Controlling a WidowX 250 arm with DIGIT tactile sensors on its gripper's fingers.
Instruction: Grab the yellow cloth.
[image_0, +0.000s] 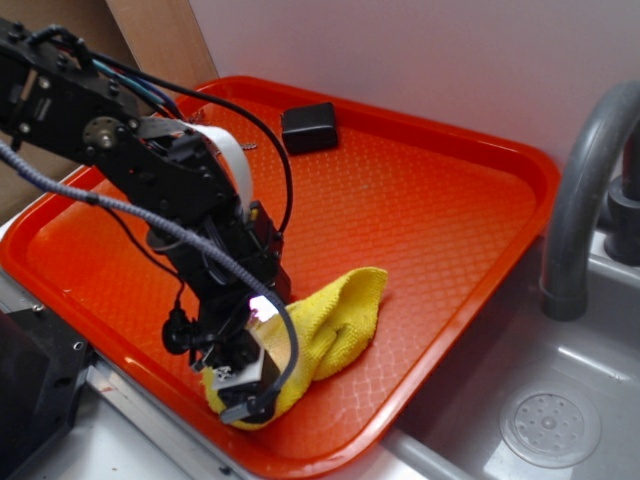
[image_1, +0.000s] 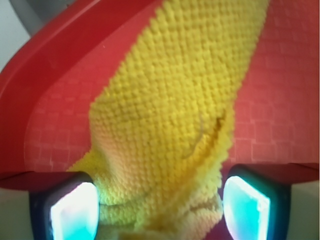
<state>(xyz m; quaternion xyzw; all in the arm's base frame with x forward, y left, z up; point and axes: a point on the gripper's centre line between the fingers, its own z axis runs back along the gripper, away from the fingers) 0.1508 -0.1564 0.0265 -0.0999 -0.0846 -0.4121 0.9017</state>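
The yellow cloth (image_0: 335, 320) lay bunched on the orange tray (image_0: 440, 230), near the tray's 6 o'clock edge. The gripper (image_0: 245, 385) was down over the cloth's near end. From the wrist camera, the cloth (image_1: 175, 110) filled the gap between the two fingers (image_1: 75, 212), and the fingers sat close on both sides, pinching it. A small black box (image_0: 309, 127) sat at the tray's 12 o'clock edge. A grey tap (image_0: 580, 200) stood at 3 o'clock, by the sink (image_0: 550, 425).

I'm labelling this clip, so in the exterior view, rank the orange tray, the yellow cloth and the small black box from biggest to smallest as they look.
1. orange tray, by far the largest
2. yellow cloth, partly hidden by the gripper
3. black box, smallest, though farther from the camera
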